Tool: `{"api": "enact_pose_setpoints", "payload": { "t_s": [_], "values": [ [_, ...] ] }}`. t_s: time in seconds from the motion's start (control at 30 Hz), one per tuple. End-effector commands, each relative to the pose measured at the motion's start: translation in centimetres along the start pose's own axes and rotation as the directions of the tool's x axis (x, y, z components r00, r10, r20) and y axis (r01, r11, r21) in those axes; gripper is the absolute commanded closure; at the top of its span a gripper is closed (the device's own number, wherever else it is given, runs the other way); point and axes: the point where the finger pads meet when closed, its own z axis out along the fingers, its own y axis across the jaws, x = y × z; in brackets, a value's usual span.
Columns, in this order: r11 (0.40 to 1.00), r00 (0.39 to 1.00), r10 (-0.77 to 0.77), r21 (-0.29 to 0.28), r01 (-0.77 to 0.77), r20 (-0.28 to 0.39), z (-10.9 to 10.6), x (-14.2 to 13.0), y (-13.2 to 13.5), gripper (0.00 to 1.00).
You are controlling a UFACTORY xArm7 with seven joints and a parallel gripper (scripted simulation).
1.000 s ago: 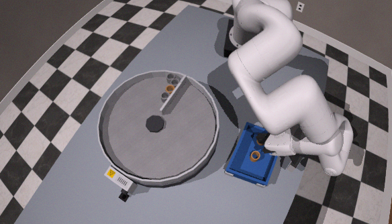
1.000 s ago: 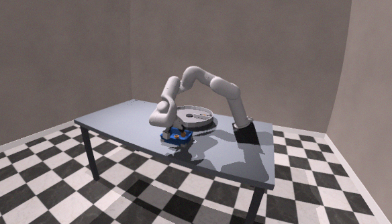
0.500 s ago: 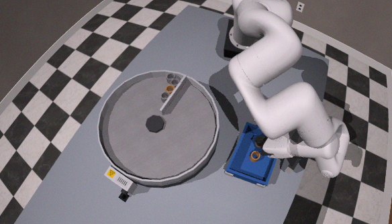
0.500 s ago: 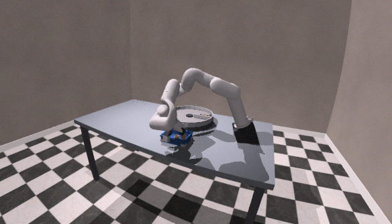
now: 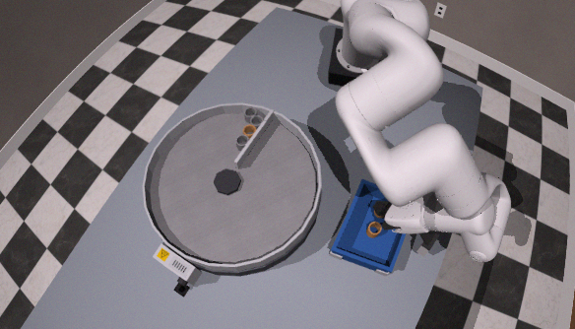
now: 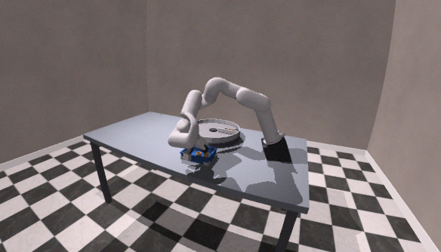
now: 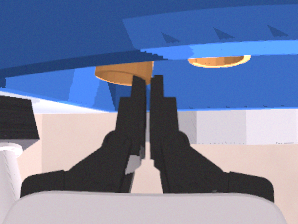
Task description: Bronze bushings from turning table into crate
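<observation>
My gripper (image 7: 148, 93) is shut on the wall of a bronze bushing (image 7: 124, 72) and holds it low inside the blue crate (image 5: 372, 228). In the top view the gripper (image 5: 381, 211) and wrist hide that bushing. A second bronze bushing (image 5: 374, 230) lies on the crate floor; it also shows in the wrist view (image 7: 220, 62). On the turning table (image 5: 232, 188) one bronze bushing (image 5: 249, 130) sits against the divider wall (image 5: 256, 137) among three steel bushings (image 5: 250, 112) (image 5: 257, 119) (image 5: 242, 141).
The turning table has a raised rim and a dark hub (image 5: 227, 181). A control box with a yellow warning label (image 5: 172, 262) sits at its front. The arm base (image 5: 345, 64) stands at the back of the grey table. The crate (image 6: 198, 156) is near the table's right edge.
</observation>
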Motion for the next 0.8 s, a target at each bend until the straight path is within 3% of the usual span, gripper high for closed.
{"api": "enact_pose_setpoints", "payload": {
  "t_s": [0.0,0.77],
  "values": [
    [1.000,1.000,0.001,-0.001,-0.001,-0.002,-0.14,0.02,0.03,1.00],
    [1.000,1.000,0.001,-0.001,-0.001,-0.002,0.12,0.25,0.04,1.00]
  ]
}}
